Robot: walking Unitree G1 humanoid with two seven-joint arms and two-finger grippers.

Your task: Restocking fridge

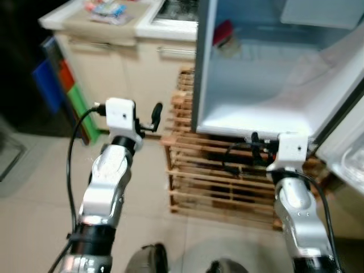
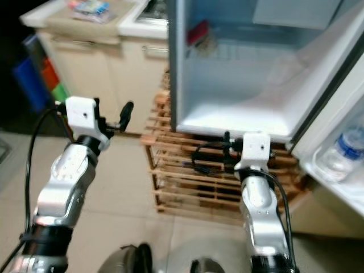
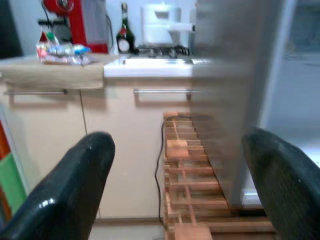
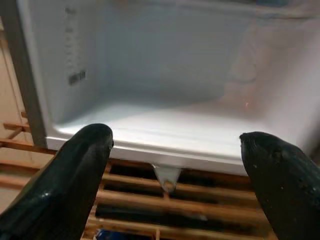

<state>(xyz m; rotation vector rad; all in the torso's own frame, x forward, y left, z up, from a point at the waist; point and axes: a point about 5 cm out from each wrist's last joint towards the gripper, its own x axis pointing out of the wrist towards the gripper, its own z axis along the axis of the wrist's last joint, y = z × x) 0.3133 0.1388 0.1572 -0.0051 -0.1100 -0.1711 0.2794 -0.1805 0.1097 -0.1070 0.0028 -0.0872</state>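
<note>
I have both arms bent up in front of me, forearms rising from the bottom of the head views. My left claw [image 1: 149,120] is held out at counter height, beside the left outer wall of the open fridge [image 1: 267,85], pointing toward the cream cabinet [image 3: 125,145]; in its wrist view the two black fingers [image 3: 65,195] stand wide apart with nothing between them. My right claw [image 1: 259,149] sits low, just under the fridge's front bottom edge and in front of the wooden pallet [image 1: 222,182] the fridge stands on; its fingers [image 4: 70,185] are also spread wide and hold nothing. The fridge compartment looks white and bare on its floor, with a red item [image 1: 223,33] high at the back left. A water bottle [image 2: 341,151] rests in the door shelf at right. On the surface [image 1: 85,23] beyond lie colourful packets [image 1: 107,10].
</note>
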